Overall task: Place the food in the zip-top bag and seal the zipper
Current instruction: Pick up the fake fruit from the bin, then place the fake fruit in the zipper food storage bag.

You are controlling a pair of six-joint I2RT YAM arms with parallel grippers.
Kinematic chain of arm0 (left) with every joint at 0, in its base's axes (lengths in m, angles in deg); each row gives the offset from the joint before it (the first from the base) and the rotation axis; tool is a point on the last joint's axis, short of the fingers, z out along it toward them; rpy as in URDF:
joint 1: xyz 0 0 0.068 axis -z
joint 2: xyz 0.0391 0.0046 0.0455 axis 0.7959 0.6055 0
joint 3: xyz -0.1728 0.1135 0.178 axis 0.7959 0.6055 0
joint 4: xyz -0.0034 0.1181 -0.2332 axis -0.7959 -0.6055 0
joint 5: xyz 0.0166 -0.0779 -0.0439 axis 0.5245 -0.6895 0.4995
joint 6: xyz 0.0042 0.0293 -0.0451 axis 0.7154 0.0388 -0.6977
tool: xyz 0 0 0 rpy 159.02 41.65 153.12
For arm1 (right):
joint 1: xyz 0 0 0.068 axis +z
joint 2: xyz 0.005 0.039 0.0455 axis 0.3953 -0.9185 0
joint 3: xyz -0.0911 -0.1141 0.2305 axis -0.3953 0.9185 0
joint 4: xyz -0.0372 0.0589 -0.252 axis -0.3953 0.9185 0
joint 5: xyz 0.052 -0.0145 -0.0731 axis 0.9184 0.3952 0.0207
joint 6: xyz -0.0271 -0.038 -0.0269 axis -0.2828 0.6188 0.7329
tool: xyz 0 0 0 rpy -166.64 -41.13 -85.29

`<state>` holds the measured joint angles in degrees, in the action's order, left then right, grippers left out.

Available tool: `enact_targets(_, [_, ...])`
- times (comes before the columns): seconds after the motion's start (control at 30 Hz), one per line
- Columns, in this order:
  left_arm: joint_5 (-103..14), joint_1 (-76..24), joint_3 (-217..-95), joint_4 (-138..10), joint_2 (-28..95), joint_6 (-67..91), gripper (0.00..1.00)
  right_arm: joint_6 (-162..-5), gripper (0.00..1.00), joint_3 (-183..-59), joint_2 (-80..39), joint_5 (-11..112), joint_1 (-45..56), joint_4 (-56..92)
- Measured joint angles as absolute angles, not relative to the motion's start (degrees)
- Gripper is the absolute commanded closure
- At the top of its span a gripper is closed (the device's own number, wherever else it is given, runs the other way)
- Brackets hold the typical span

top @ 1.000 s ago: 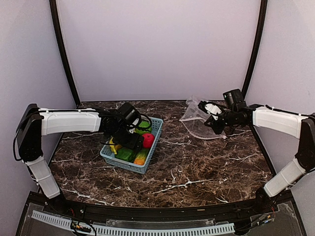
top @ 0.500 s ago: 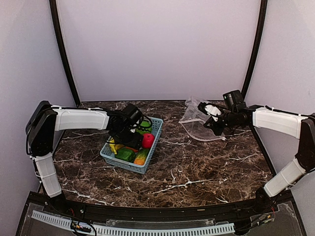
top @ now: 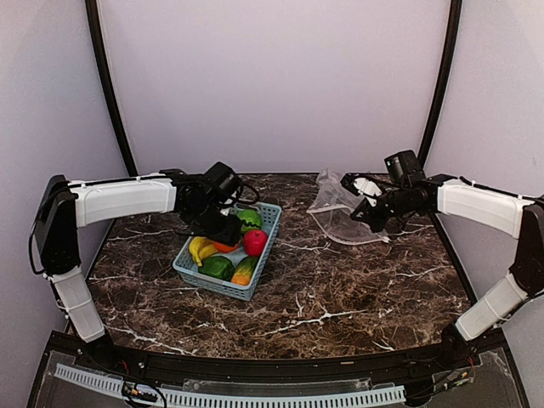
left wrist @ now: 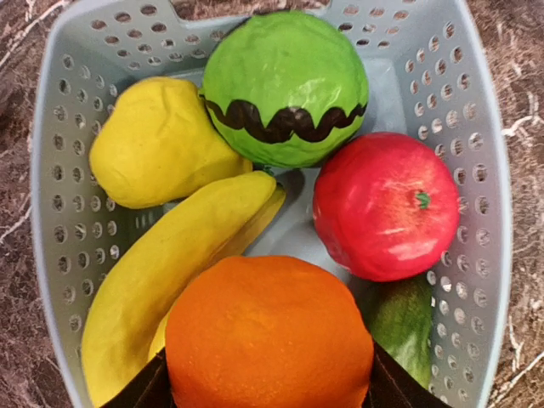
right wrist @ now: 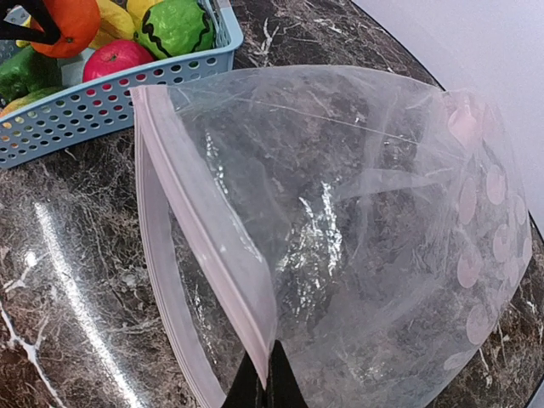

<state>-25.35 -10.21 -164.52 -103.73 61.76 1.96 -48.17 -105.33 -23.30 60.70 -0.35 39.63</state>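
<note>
One zip-top bag [right wrist: 357, 212] (right gripper [right wrist: 263, 378] pinching zipper [right wrist: 208, 225]), mouth facing basket [right wrist: 102, 106].

Overhead rear view, close wrist views, basket [top: 212, 285] apparently shared by all.

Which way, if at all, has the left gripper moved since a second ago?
Yes. The left gripper has risen out of the blue basket, shifting toward its far rim and uncovering the banana, with the orange between its fingers.
</note>
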Motion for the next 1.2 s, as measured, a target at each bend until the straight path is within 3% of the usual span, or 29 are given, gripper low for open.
enact_targets(0.2, [-29.5, -9.7, -164.9, -101.0, 51.7, 4.4, 0.6, -50.1, 1.0, -116.3, -28.6, 63.8, -0.3, 46.0])
enact_targets(0.43, [-41.7, -1.9, -164.4, -80.5, 47.6, 11.5, 0.62, -54.4, 1.0, -127.1, -34.8, 69.4, -0.3, 53.2])
enact_targets(0.73, [-51.9, 1.3, -170.5, -63.3, 60.2, 10.5, 0.64, -59.1, 1.0, -131.8, -36.1, 76.5, -0.3, 59.4])
enact_targets(1.2, [-47.6, 1.7, -178.7, -57.6, 73.1, 7.1, 0.69, -64.6, 1.0, -132.5, -34.7, 79.0, -2.2, 61.1])
